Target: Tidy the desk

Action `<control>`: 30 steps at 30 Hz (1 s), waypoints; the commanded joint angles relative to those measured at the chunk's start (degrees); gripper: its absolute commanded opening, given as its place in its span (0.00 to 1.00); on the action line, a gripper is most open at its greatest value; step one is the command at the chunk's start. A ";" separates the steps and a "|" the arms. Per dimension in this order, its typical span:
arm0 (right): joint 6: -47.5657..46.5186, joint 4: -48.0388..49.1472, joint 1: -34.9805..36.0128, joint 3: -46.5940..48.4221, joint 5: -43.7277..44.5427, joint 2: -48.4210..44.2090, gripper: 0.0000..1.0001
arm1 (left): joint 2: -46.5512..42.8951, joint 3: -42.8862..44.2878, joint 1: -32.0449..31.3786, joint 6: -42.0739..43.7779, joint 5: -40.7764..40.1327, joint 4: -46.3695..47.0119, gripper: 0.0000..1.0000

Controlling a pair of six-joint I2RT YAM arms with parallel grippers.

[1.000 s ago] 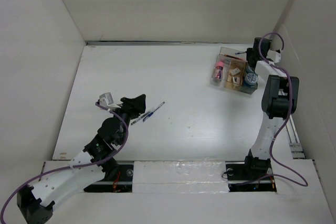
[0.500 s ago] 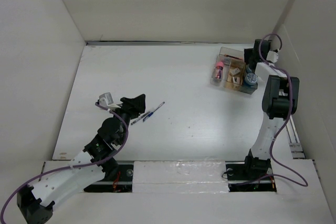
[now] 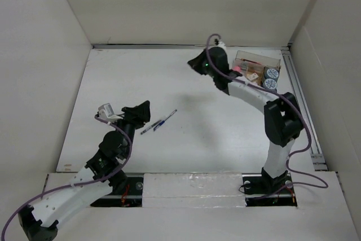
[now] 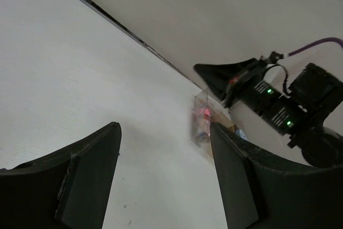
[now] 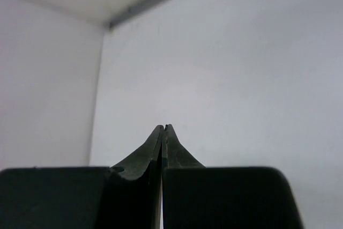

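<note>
A: Nearest thing first?
B: Left gripper (image 3: 142, 112). Black fingers spread apart, nothing between them. Just left of the pens (image 3: 159, 122), well above the desk.
A: And the pens?
B: Two thin sticks, smooth and hard looking, one blue, one darker. Lying flat on the desk (image 3: 214, 139), side by side and slanted, near ends to the left, far ends to the right.
A: The desk?
B: Big, flat, white, not shiny. Under the pens and all around them.
A: Closer arm?
B: Left one, by a lot. Probably best to turn the fingers across the slant, then come down over one pen. Round, so might roll if bumped.
A: Further off?
B: Right gripper (image 3: 194, 64), well beyond the pens and to the right, looks lifted off the desk. Fingers pressed together, holding nothing.
A: Furthest?
B: Clear tray (image 3: 248, 56), far right of the pens, by the back wall. See-through plastic with little boxes, a pink thing, tan blocks and round blue-grey caps inside.
</note>
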 commanded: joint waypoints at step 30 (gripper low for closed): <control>-13.94 -30.44 29.17 7.56 -2.73 11.78 0.49 | -4.26 -1.48 0.16 -0.50 -2.52 0.83 0.63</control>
